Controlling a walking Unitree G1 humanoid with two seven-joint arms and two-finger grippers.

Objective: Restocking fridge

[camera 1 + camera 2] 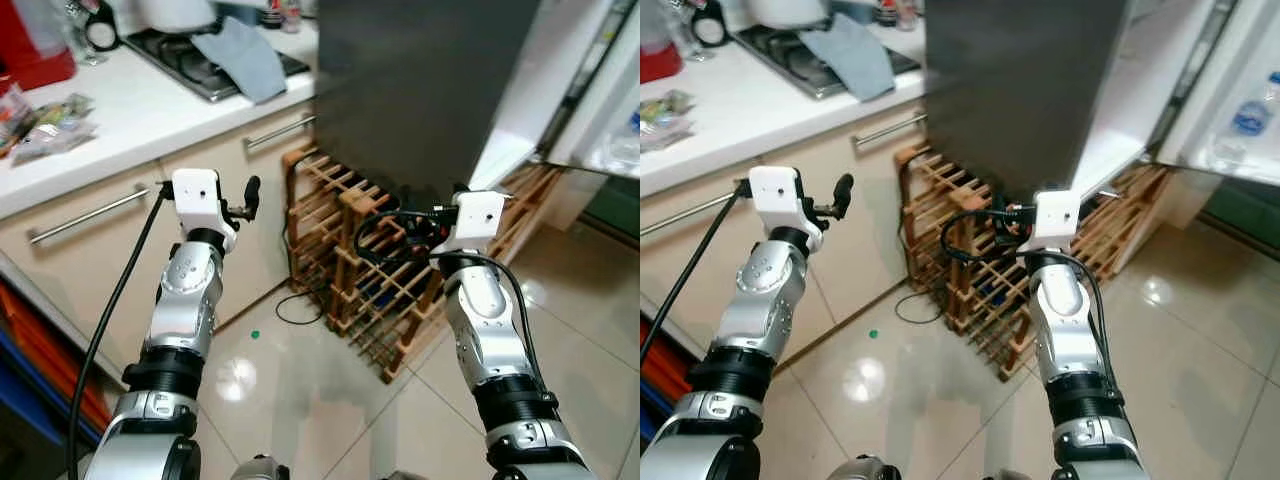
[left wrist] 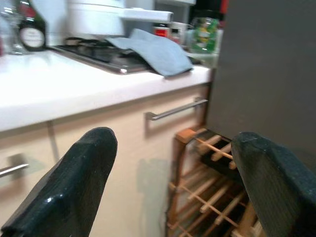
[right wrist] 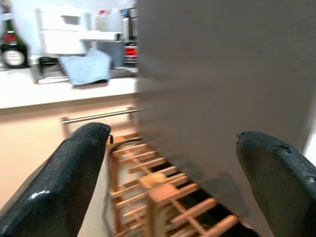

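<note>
I read this as the approach step: left gripper (image 2: 168, 187) and right gripper (image 3: 173, 182) both spread wide, holding nothing. Fridge (image 1: 420, 90) dead ahead, its door (image 1: 540, 80) swung open to my right. Next: fetch stock off the counter (image 1: 110, 120). No labels legible; dark bottle (image 2: 30, 30) too blurred.

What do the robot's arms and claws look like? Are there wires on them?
Both arms are shiny silver with black rings at the joints. Each wrist has a white box. The left gripper and right gripper each have two fat black fingers. A black cable runs up the left arm, and more loop by the right wrist.
</note>
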